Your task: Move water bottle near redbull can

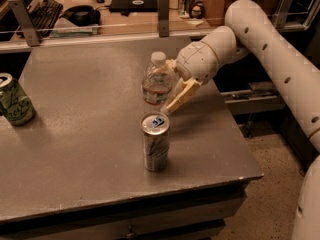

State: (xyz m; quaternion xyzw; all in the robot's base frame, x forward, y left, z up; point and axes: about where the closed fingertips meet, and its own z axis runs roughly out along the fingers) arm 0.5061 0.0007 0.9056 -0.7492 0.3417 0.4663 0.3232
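Grey metal table (85, 149), office desk with keyboard (44, 9) behind. Gripper (169, 90) opening around water bottle (156, 81) just behind redbull can (155, 141); 1 green can (15, 106) well left of it.

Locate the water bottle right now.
Camera view, centre-right of the table: the water bottle is standing in the opening gripper, just behind the redbull can.

The arm (280, 59) is a thick cream-white tube dotted with small dark holes, perhaps screw recesses. It ends in a rounded wrist (202, 59) with faint seam lines. The gripper (169, 90), at the water bottle (156, 81) over the far middle of the table (75, 134), has slender tan fingers (180, 95).
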